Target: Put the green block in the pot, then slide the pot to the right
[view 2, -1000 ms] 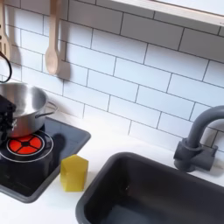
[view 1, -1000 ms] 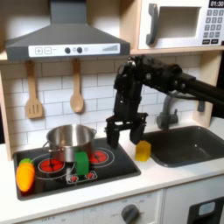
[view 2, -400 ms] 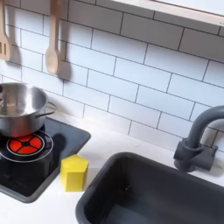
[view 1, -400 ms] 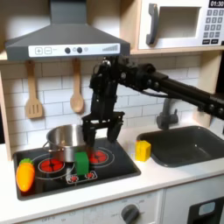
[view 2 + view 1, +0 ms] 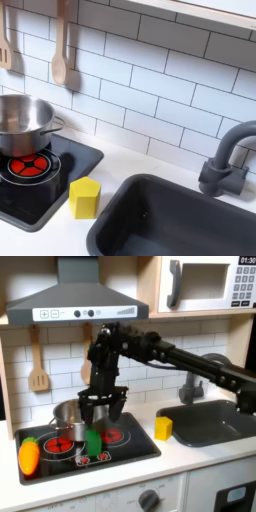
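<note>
The stove (image 5: 120, 451) is the big black square on the white surface (image 5: 200, 456), and everything here sits on it or near it.

The pot (image 5: 68, 416) is shiny and silver. It stands on the back part of the stove, toward the first exterior view's left. In the second exterior view the pot (image 5: 22, 122) sits at the left edge, next to a red ring on the stove (image 5: 45, 185).

The green block (image 5: 93, 443) stands up on the stove, just in front of the pot. It is outside the pot.

The black hand (image 5: 102, 408) hangs above the stove, over the pot's right side and above the green block. Its two fingers point down and look spread apart, with nothing between them, though the picture is a bit blurry there.

An orange toy (image 5: 29, 455) with a green tip lies at the stove's left edge in the first exterior view. A yellow block (image 5: 163, 428) stands on the surface just right of the stove. In the second exterior view the yellow block (image 5: 84, 197) sits between the stove and the dark sink (image 5: 190, 225).
</note>
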Robot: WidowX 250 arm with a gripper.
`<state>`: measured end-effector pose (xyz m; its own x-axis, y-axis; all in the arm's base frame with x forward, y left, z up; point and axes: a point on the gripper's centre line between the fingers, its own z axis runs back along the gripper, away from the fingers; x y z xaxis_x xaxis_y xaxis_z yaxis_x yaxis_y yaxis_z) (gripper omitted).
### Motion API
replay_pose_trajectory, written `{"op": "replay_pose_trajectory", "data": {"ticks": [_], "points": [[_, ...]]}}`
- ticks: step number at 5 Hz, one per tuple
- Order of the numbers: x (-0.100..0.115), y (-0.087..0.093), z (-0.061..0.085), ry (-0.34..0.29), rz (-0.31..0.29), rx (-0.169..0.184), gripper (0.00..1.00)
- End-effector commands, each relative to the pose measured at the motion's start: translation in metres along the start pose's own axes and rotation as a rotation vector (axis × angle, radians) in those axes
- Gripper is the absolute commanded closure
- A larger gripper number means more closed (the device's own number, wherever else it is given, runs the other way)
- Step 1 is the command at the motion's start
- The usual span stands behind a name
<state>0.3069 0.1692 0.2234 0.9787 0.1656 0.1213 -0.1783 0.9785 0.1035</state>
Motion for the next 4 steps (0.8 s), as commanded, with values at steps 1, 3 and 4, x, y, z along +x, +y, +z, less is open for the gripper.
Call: {"op": "replay_pose_trajectory", "data": {"ticks": [1, 3, 4], "points": [[0.014, 0.0, -0.015, 0.019, -0.046, -0.044, 0.0], [0.02, -0.006, -0.026, 0.041, -0.084, -0.075, 0.0], [0.022, -0.006, -0.032, 0.05, -0.096, -0.074, 0.0]]}}
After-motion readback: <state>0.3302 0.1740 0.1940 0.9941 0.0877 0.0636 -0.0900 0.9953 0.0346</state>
